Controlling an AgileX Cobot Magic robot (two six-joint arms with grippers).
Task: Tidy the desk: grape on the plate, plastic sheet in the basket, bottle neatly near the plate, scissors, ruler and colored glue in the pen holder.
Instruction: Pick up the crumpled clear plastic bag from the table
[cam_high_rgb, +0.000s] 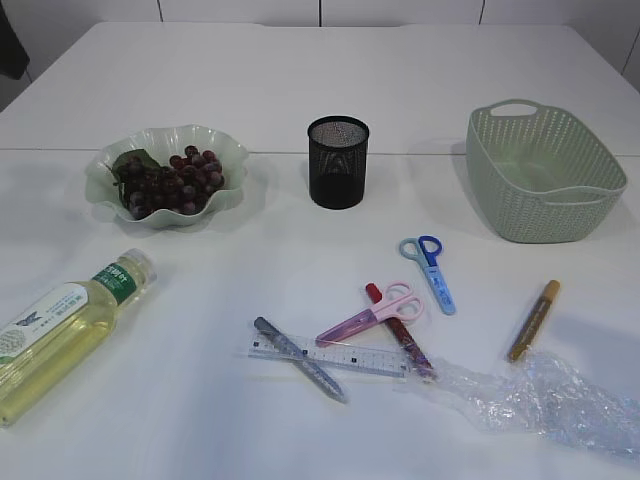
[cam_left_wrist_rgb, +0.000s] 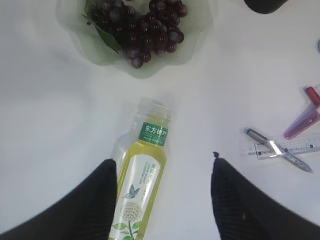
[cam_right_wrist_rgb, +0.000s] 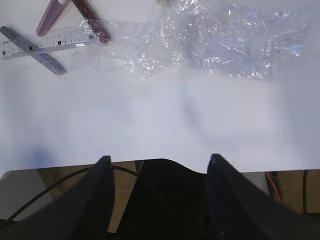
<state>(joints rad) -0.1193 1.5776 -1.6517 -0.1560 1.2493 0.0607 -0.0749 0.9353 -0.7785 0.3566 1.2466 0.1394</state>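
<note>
A bunch of grapes already sits in the wavy green plate at the back left of the white table, with the black mesh pen holder beside it and the green basket at the back right. The bottle lies on its side near the front left. The left gripper hangs above the bottle, jaws apart and holding nothing. Blue scissors, pink scissors, a clear ruler, and grey, red and gold glue pens lie scattered in front. The crumpled plastic sheet lies front right. The right gripper is open and empty, over the table edge.
</note>
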